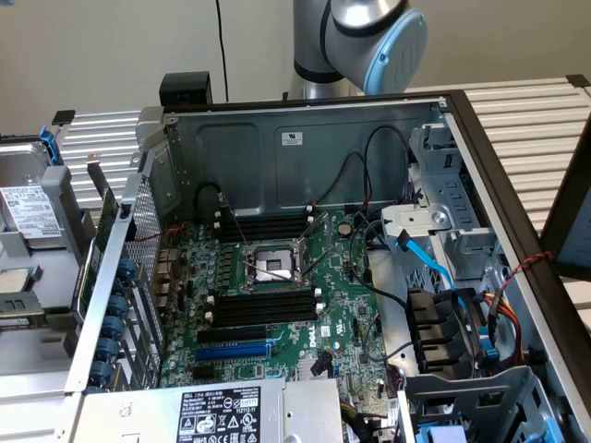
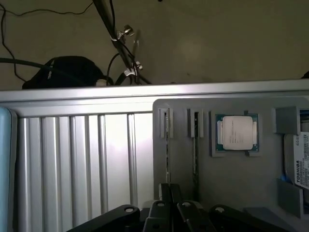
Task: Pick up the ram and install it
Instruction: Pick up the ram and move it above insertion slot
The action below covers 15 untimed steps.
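The robot arm [image 1: 369,37] reaches out of the exterior view above the open computer case [image 1: 305,157]. Inside the case the motherboard [image 1: 342,277] lies flat. Its long black slots [image 1: 263,305] with white end clips sit just beside the processor socket [image 1: 274,263], and the blue slot [image 1: 231,351] is a little nearer the camera.

The wrist view looks down on a grey tray [image 2: 231,183] resting on the ribbed metal bench [image 2: 72,159]. The ram [image 2: 167,145] stands on its edge in a narrow holder of that tray and shows as a thin greenish strip. A processor chip [image 2: 236,133] sits in its own pocket nearby, and a labelled hard drive [image 2: 301,164] is at the tray's right side. The black pincer [image 2: 171,193] hangs right over the near end of the ram. I cannot tell whether it is spread, pressed together or pinching the stick.
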{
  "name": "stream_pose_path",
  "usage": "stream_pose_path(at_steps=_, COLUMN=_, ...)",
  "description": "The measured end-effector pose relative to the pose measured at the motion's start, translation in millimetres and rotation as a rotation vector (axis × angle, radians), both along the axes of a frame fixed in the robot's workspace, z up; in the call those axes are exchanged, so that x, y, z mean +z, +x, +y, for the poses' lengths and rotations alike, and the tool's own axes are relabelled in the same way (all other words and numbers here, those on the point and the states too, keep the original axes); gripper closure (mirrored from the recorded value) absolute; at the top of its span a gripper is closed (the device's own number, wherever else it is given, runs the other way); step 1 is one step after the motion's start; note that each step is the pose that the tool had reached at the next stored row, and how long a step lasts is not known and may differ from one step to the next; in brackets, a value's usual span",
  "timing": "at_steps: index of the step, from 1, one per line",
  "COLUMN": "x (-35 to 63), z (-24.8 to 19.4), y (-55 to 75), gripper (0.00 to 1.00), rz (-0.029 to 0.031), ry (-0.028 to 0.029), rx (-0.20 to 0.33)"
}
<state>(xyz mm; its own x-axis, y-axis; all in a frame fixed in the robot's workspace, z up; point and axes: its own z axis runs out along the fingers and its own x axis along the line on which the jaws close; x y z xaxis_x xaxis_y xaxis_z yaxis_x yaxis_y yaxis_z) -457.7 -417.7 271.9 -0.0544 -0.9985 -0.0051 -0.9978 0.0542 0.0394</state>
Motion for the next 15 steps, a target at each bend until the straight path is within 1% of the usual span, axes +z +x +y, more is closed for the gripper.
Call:
stream_pose_path(at_steps=6, x=15.7, z=0.0, y=0.0, gripper=0.88, rz=0.0000, ry=-0.0070, rx=0.000)
stream_pose_path(at_steps=11, x=26.4, z=0.1, y=0.0, gripper=0.88, rz=0.0000, ry=-0.0147, rx=0.000)
stream_pose_path(at_steps=15, x=34.0, z=0.3, y=0.0, gripper=0.88, rz=0.0001, ry=-0.0221, rx=0.000)
